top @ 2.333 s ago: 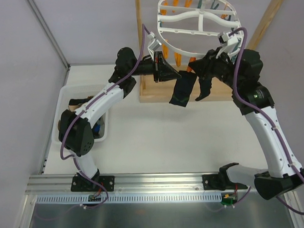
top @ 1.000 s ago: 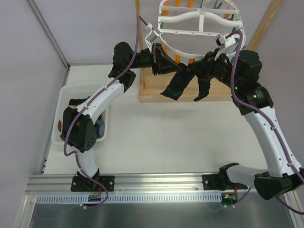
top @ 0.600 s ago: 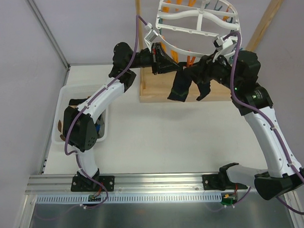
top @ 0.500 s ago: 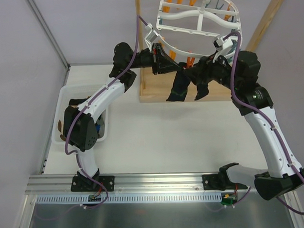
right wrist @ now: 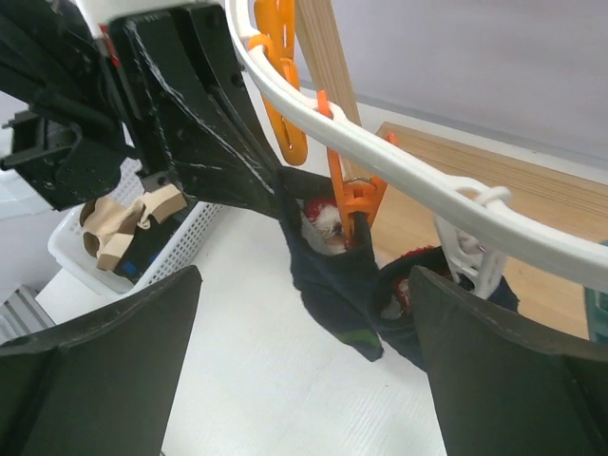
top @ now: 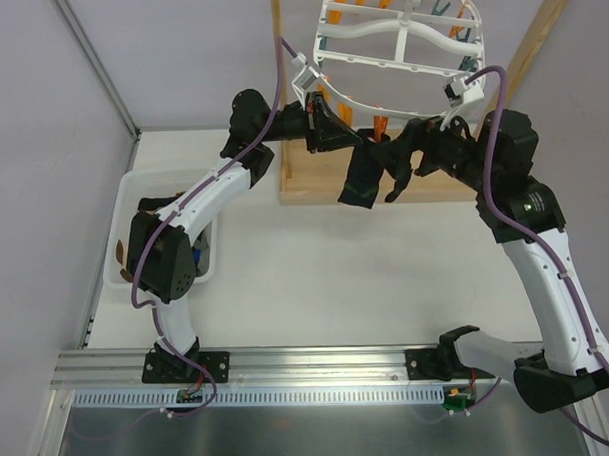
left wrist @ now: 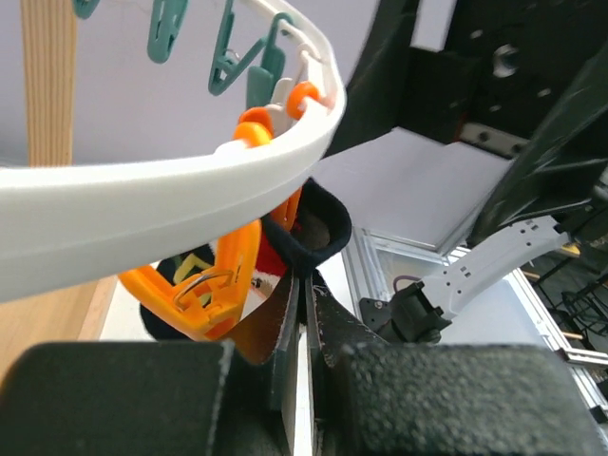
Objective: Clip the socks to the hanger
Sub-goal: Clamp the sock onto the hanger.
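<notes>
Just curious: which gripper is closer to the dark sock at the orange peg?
Left. The left gripper pinches the sock; the right gripper hangs open, apart to its right.

White basket (top: 126, 194) and wooden stand (top: 305, 186) on white table (top: 336, 277)

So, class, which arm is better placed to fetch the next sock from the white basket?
Probably the left: the basket sits on its side, far from the right arm. The left fingers must first release the sock at the peg; the right fingers are open but distant.
</notes>
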